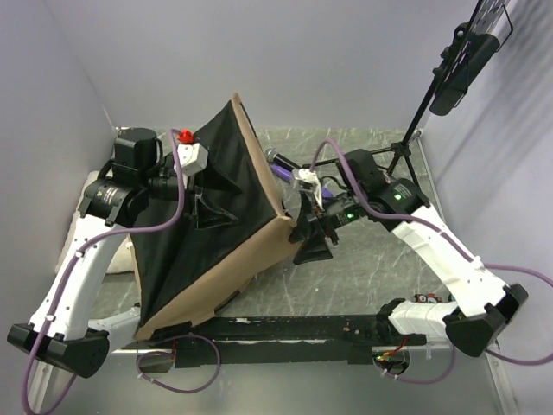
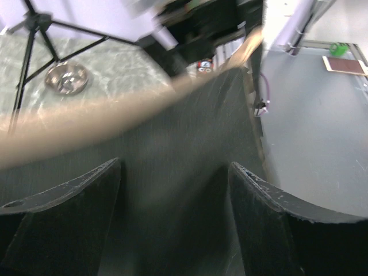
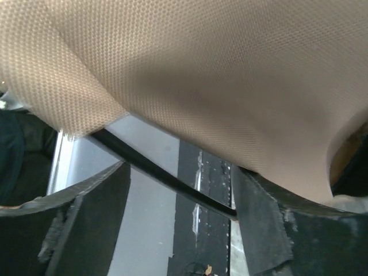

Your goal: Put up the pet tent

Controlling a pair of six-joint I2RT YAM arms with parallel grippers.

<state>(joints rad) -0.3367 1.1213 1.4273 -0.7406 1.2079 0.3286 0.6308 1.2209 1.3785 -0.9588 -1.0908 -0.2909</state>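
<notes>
Black rail (image 1: 285, 327) along the near table (image 1: 346, 277) edge, between the arm bases. Just past it, the pet tent (image 1: 199, 251) is left of centre, tipped up on its side, with the flat black base facing up toward the top camera. The base is a rough four-sided panel. Its long axis runs diagonally from the near-left corner to the far peak, slightly right. A tan woven-mesh fabric band runs along its right and near edges.

Left gripper (image 2: 175, 167) is over the middle of the black base, fingers apart, nothing clamped; dark fine-weave fabric shows below them. Right gripper (image 3: 178, 167) is at the tent's right corner, fingers apart, tan mesh bulging just above. A thin dark pole (image 3: 167, 178) slants across the gap between the fingers, not pinched.

Farther back: round shiny metal bowl (image 2: 67, 77) on the marbled tabletop and a black tripod (image 1: 413, 130) at far right.
</notes>
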